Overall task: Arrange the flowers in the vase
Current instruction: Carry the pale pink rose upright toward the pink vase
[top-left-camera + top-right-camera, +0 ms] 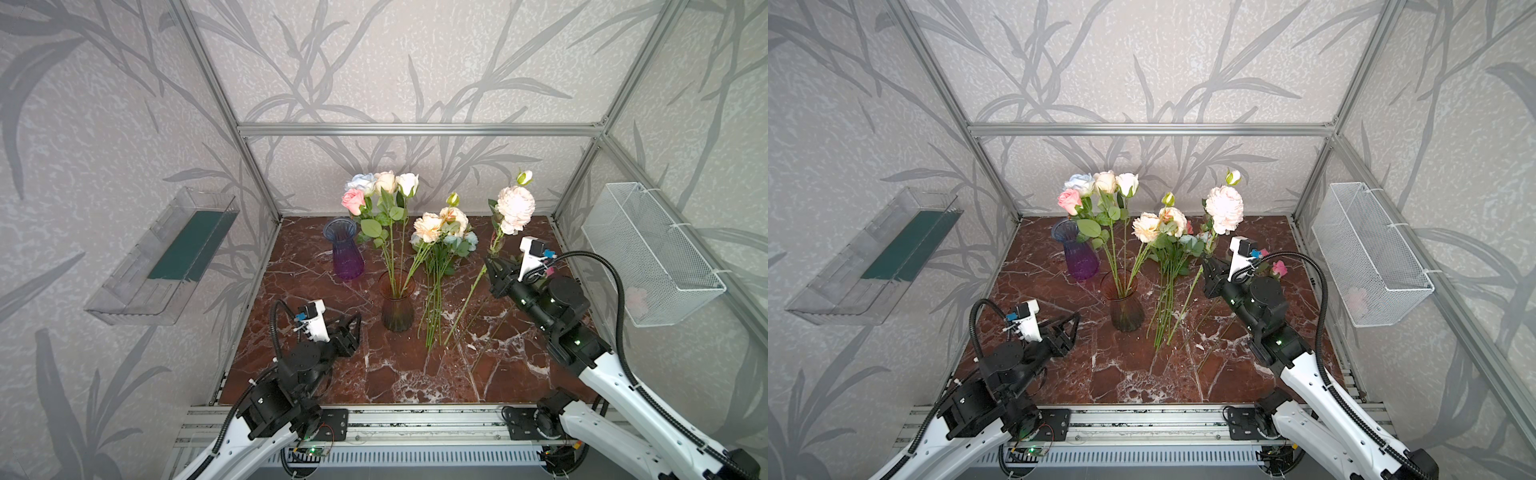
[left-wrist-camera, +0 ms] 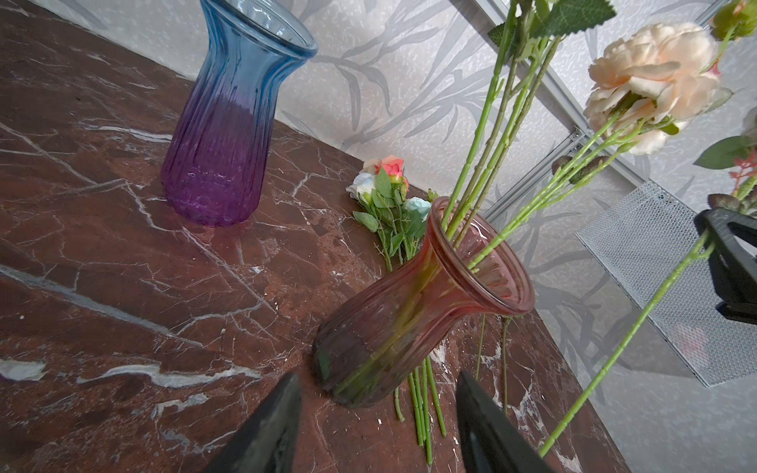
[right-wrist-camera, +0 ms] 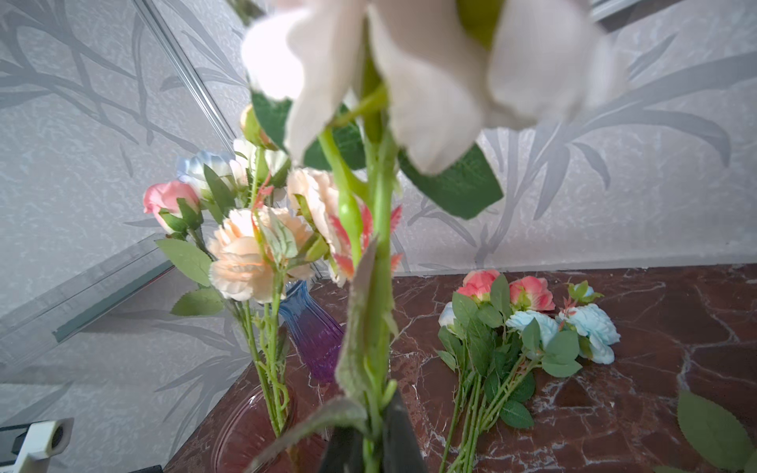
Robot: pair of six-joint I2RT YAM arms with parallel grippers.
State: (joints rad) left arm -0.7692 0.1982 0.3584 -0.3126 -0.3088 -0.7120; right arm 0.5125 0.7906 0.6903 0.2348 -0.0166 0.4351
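A red-brown glass vase stands mid-table and holds several flowers: pink, cream, white and pale-blue roses and peach peonies. My right gripper is shut on the green stem of a pale pink peony, held upright to the right of the vase; in the right wrist view the jaws pinch that stem. More flowers lie flat on the table beside the vase. My left gripper is open and empty, low to the left of the vase.
An empty blue-to-purple vase stands behind and left of the red-brown one. A white wire basket hangs on the right wall and a clear plastic tray on the left wall. A pink rose lies behind my right arm.
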